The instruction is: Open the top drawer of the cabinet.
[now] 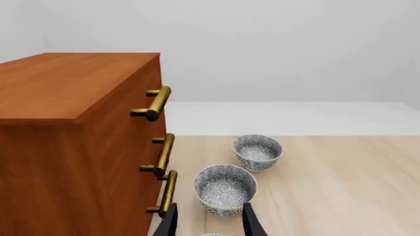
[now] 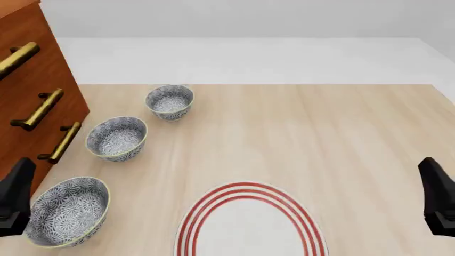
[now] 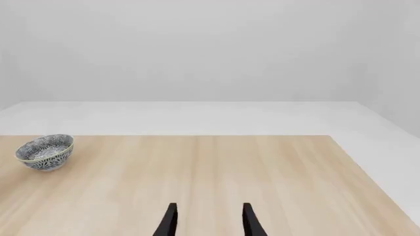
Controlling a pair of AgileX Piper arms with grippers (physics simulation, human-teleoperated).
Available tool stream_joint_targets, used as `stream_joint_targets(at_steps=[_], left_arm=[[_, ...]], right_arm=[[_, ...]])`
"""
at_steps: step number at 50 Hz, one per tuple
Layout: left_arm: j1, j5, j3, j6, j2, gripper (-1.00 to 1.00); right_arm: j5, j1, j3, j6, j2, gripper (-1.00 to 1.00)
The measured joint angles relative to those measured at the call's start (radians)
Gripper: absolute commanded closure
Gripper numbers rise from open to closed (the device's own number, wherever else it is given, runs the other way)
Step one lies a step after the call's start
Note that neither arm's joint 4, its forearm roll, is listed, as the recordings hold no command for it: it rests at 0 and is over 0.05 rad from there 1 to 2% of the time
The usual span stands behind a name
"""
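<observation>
- The top drawer (image 1: 155,101) sits flush in the cabinet (image 1: 72,142) at the desk's (image 2: 299,138) left edge.
- Three patterned bowls (image 2: 116,138) line up beside the cabinet.
- Left hand (image 1: 208,221) released, near the lowest handle.
- Right hand (image 3: 206,219) released, over bare desk.

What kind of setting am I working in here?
Likely a simulated tabletop test scene: a plain wooden table, a reddish-brown cabinet with three brass handles, three patterned bowls, a red-ringed plate, and blank white surroundings.

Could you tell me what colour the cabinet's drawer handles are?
Brass-gold, clearest on the top drawer's handle in the left wrist view.
</observation>
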Motion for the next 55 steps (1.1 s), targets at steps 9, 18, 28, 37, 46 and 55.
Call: stream_joint_targets(at_steps=[9,18,28,37,46,55], left_arm=[[0.013,-0.003,-0.002,-0.002,0.003,-1.00],[0.025,0.002,-0.011,0.010,0.002,-1.00],[0.027,0.028,-0.056,0.067,0.003,-1.00],[0.022,0.054,-0.111,0.148,0.009,-1.00],[0.008,0.059,-0.137,0.251,0.012,-1.00],[-0.005,0.054,-0.144,0.353,0.011,-1.00]], right_arm=[[-0.001,0.000,-0.002,0.000,0.003,-1.00],[-0.001,0.000,-0.002,0.000,0.004,-1.00],[-0.001,0.000,-0.002,0.000,0.004,-1.00],[-0.001,0.000,-0.003,0.000,0.004,-1.00],[-0.001,0.000,-0.003,0.000,0.005,-1.00],[-0.001,0.000,-0.003,0.000,0.005,-1.00]])
